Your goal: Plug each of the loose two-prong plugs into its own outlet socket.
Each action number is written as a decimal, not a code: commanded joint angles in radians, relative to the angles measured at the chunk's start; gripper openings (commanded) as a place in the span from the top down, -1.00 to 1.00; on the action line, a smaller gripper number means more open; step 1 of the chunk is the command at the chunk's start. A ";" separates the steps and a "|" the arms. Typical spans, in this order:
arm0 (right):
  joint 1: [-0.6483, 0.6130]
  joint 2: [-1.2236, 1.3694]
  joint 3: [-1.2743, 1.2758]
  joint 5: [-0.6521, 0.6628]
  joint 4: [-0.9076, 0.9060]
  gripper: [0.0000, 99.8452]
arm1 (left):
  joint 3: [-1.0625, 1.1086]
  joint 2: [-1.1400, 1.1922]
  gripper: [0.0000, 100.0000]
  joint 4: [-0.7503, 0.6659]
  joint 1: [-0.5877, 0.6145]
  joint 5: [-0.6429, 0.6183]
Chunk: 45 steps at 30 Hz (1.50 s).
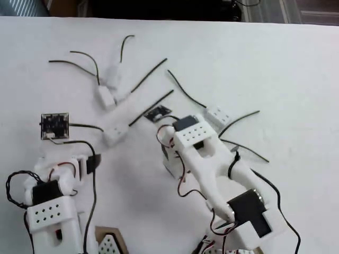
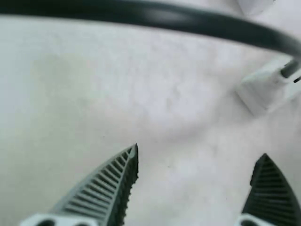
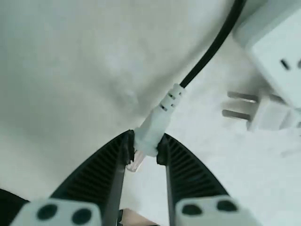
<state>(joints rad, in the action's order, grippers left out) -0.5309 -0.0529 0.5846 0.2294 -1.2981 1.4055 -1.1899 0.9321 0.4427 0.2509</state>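
Left gripper (image 2: 200, 155) was low over the table (image 1: 275, 63) at near left, fingers wide apart, nothing between them. A corded white block (image 2: 268, 89) lay near one fingertip; plug or socket, couldn't tell. Right gripper (image 3: 145, 146), mid-table, was clamped on a plug (image 3: 153, 129). Its black cord (image 3: 214, 44) ran straight out from the fingers, and the plug's long axis followed it toward the outlet block (image 3: 277, 47) ahead. A loose two-prong plug (image 3: 265, 110) lay just beside that block, prongs bare. Right arm was nearer. Held plug's prong end was visible.
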 commanded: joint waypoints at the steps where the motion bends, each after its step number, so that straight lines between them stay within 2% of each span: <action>1: -0.002 -0.056 0.005 -0.003 0.008 0.79 | -0.003 -0.021 0.26 -0.020 0.004 0.008; 4: -0.004 -0.051 0.003 -0.063 0.012 0.70 | -0.003 -0.021 0.26 -0.020 0.004 0.008; 11: 0.004 -0.047 0.005 -0.091 0.058 0.77 | -0.003 -0.021 0.26 -0.020 0.004 0.008; 23: 0.004 -0.047 0.012 -0.324 0.094 0.78 | -0.002 -0.021 0.26 -0.020 0.004 0.008; 35: 0.047 -0.044 0.044 -0.341 0.101 0.78 | -0.002 -0.021 0.26 -0.020 0.004 0.008; 42: 0.044 0.044 0.038 -0.348 0.142 0.78 | -0.002 -0.021 0.26 -0.020 0.004 0.008; 45: 0.042 0.056 0.037 -0.347 0.142 0.86 | -0.002 -0.021 0.26 -0.020 0.004 0.008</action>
<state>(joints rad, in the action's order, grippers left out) -0.4956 0.0054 0.6337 -0.1112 -1.1661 1.4101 -1.1899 0.9321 0.4427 0.2509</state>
